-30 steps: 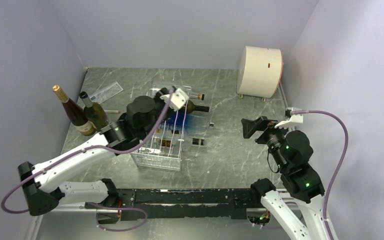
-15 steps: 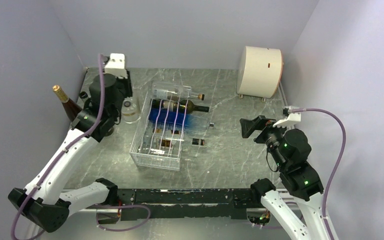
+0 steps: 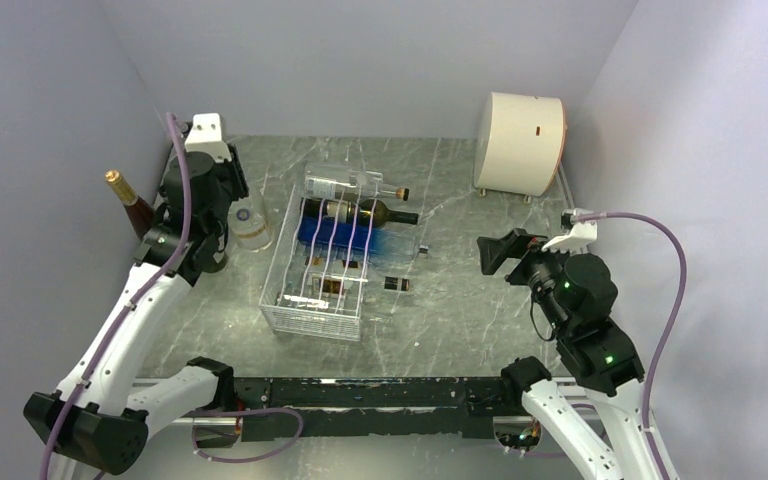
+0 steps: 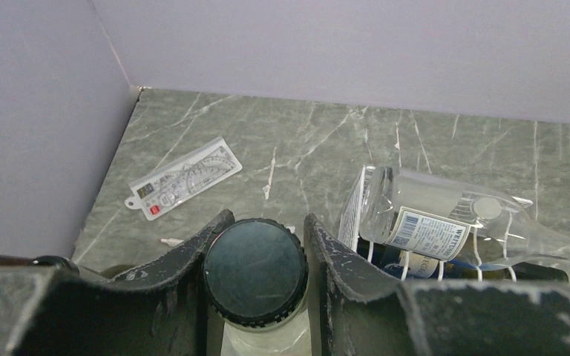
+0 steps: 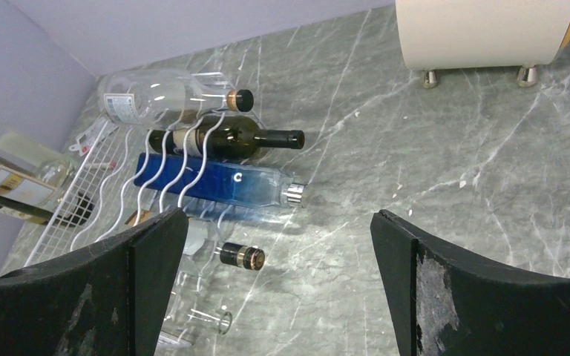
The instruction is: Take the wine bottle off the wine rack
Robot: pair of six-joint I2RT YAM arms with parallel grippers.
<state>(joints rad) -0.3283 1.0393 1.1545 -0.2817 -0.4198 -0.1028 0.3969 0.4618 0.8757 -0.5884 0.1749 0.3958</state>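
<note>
The white wire wine rack (image 3: 312, 290) lies mid-table. It holds a clear bottle (image 3: 345, 185), a dark green bottle (image 3: 360, 212), a blue bottle (image 3: 345, 238) and a clear bottle with a black and gold cap (image 3: 395, 284). My left gripper (image 3: 240, 205) is shut on the black cap (image 4: 252, 268) of an upright clear wine bottle (image 3: 253, 228), just left of the rack. In the left wrist view the gripper (image 4: 267, 219) has one jaw on each side of the cap. My right gripper (image 3: 495, 255) is open and empty right of the rack; it also shows in the right wrist view (image 5: 278, 282).
A gold-foil-topped bottle (image 3: 125, 195) stands by the left wall, partly behind my left arm. A cream drum (image 3: 520, 143) stands at the back right. A clear ruler packet (image 4: 185, 176) lies at the back left.
My left arm has swung from over the rack to the left with the clear bottle, which is now upright beside the rack. The right arm has barely moved.
</note>
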